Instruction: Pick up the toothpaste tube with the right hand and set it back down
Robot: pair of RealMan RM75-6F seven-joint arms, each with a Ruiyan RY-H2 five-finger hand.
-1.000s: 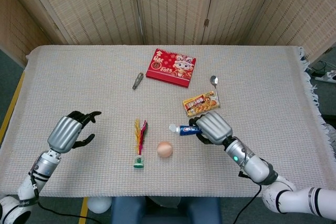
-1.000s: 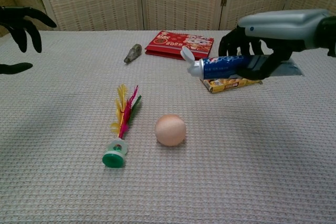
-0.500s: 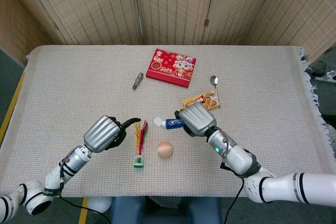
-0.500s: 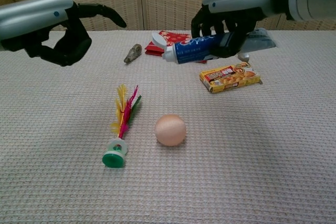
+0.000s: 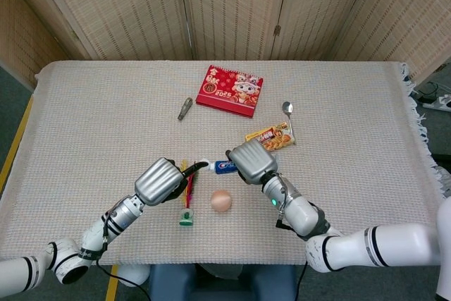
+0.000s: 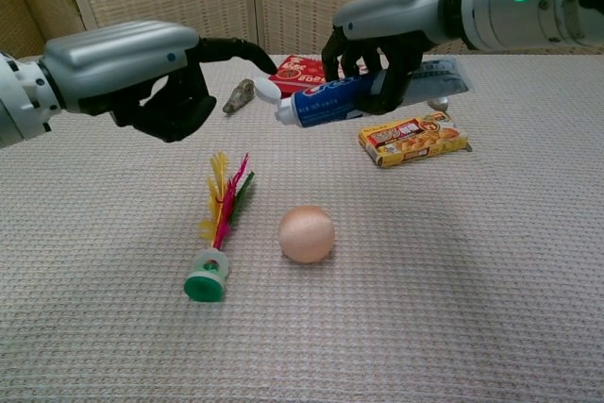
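My worry is the left hand (image 6: 156,92): its outstretched fingertip sits just at the cap of the tube (image 6: 354,99), and a nudge there could twist the tube out of my grip or drop it onto the ball (image 6: 306,233). The right hand (image 6: 373,58) wraps the tube's middle, held aloft, cap pointing left. The left holds nothing, mostly curled with one finger extended.
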